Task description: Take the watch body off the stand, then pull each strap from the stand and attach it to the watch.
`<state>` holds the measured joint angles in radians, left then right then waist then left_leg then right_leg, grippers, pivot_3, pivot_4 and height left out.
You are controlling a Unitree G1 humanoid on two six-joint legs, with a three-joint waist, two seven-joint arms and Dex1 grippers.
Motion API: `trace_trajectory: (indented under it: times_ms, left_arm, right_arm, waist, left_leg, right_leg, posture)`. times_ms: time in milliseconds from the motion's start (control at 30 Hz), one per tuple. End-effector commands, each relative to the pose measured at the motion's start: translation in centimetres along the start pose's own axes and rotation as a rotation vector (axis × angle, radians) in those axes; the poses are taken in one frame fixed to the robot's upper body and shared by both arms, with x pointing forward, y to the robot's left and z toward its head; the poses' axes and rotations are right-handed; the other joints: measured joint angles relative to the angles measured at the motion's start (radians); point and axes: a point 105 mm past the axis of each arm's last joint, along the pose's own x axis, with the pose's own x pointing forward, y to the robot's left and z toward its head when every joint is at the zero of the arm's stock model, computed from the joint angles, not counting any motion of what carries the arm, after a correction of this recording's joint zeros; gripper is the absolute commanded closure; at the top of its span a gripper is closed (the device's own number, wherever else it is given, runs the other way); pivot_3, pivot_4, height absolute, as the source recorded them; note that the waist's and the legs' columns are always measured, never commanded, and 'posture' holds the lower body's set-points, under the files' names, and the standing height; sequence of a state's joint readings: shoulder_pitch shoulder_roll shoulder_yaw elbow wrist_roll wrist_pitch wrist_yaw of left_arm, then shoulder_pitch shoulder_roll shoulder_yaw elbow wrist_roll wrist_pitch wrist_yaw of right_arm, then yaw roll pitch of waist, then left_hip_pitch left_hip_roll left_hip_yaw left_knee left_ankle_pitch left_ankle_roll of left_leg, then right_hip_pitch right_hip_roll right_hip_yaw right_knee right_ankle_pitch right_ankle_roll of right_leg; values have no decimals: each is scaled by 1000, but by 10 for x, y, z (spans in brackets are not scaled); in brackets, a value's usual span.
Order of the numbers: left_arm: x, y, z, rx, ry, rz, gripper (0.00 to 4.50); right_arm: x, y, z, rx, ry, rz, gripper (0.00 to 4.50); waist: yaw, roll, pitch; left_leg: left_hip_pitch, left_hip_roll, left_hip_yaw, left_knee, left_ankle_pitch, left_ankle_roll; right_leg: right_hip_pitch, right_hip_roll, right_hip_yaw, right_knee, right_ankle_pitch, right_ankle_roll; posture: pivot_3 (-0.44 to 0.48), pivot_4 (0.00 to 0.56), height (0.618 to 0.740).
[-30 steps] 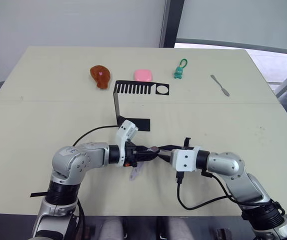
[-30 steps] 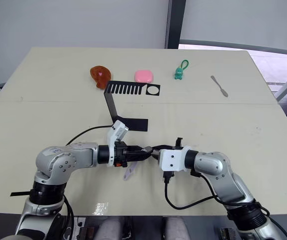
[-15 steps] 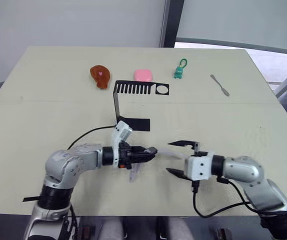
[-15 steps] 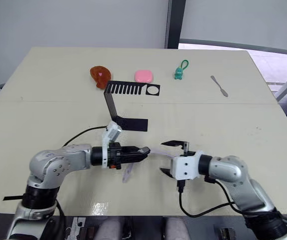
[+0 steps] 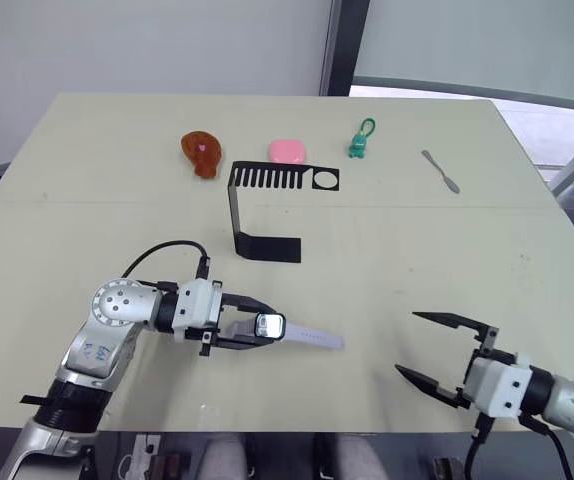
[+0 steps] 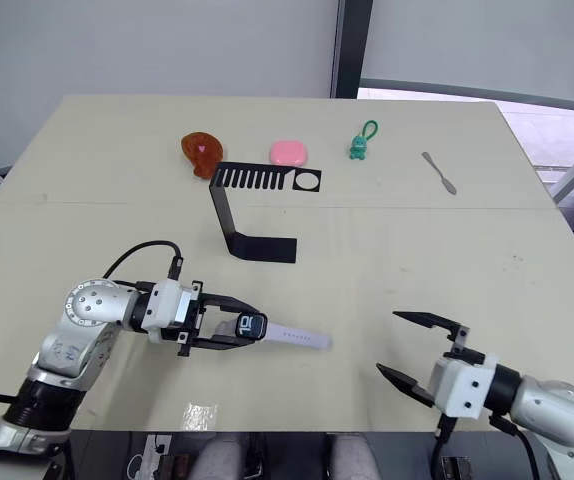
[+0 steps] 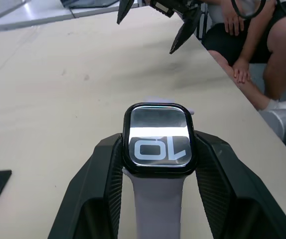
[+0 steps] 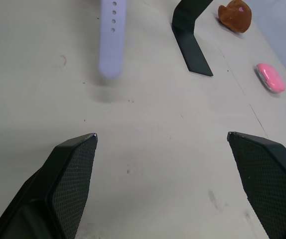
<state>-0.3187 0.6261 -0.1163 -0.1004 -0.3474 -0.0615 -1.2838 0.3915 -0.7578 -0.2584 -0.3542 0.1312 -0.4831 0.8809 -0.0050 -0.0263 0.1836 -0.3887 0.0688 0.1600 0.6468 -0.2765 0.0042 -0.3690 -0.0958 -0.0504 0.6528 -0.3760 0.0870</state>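
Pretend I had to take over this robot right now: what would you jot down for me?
Left gripper: shut on the small square black watch body, held low over the pale table near the front edge.
Right gripper: open, holding nothing.
Pale lavender straps: one sticks out from the watch toward the right gripper; another shows between the left fingers.
Thin black metal stand: bare.
Left: confirm that both straps are latched.

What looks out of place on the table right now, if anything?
Nothing looks spilled or damaged. The stand is bare, which fits the job: the left tool is shut on the watch body, with a strap reaching out toward the open right tool.
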Motion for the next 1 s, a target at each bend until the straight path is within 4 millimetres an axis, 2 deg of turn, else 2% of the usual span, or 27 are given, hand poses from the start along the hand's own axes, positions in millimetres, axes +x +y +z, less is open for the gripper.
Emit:
trace_trajectory:
  times_ms: [33, 233, 400, 467, 533, 667, 800, 1000]
  left_arm:
    - [8, 0, 5, 82, -4, -22, 2900]
    - [16, 4, 0, 98, 35, 24, 2900]
    - [29, 8, 9, 68, -7, 44, 2900]
    - [36, 15, 17, -27, -54, 66, 2900]
    - [40, 16, 17, -159, -50, 50, 2900]
    - [48, 24, 28, -452, -123, 64, 2900]
    - [56, 26, 35, -656, -114, 21, 2900]
    - [64, 27, 37, -743, -76, 18, 2900]
  right_arm:
    - [-9, -3, 6, -26, -11, -45, 73]
    - [-13, 3, 6, -40, -1, -35, 73]
    - [-7, -2, 14, -45, -24, -54, 73]
    - [-2, -7, 22, -26, -43, -57, 73]
    - [5, -11, 32, -2, -63, -60, 73]
    - [22, -9, 52, 7, -95, -13, 73]
    - [37, -13, 56, 36, -53, -1, 73]
    - [55, -22, 61, 41, -17, -28, 73]
  waist:
    - [2, 0, 0]
    - [0, 0, 0]
    - [2, 0, 0]
    - [2, 0, 0]
    - [2, 0, 0]
    - [0, 0, 0]
    - [2, 0, 0]
    - [1, 0, 0]
  left_leg:
    - [0, 0, 0, 0, 0, 0]
    - [1, 0, 0, 1, 0, 0]
    - [0, 0, 0, 1, 0, 0]
    - [0, 0, 0, 1, 0, 0]
    - [0, 0, 0, 2, 0, 0]
    - [0, 1, -1, 2, 0, 0]
    - [-1, 0, -2, 3, 1, -1]
    - [-1, 0, -2, 3, 1, -1]
  right_leg:
    - [0, 0, 0, 0, 0, 0]
    - [0, 0, 0, 1, 0, 0]
    - [0, 0, 0, 1, 0, 0]
    - [0, 0, 0, 1, 0, 0]
    - [0, 0, 0, 2, 0, 0]
    - [0, 1, 0, 2, 0, 1]
    - [0, 1, 0, 3, 0, 1]
    - [-1, 1, 0, 4, -1, 1]
  posture:
    - [0, 150, 740]
    - [0, 150, 740]
    - [0, 150, 740]
    - [0, 150, 740]
    - [0, 150, 740]
    - [0, 150, 740]
    - [0, 150, 740]
    - [0, 150, 740]
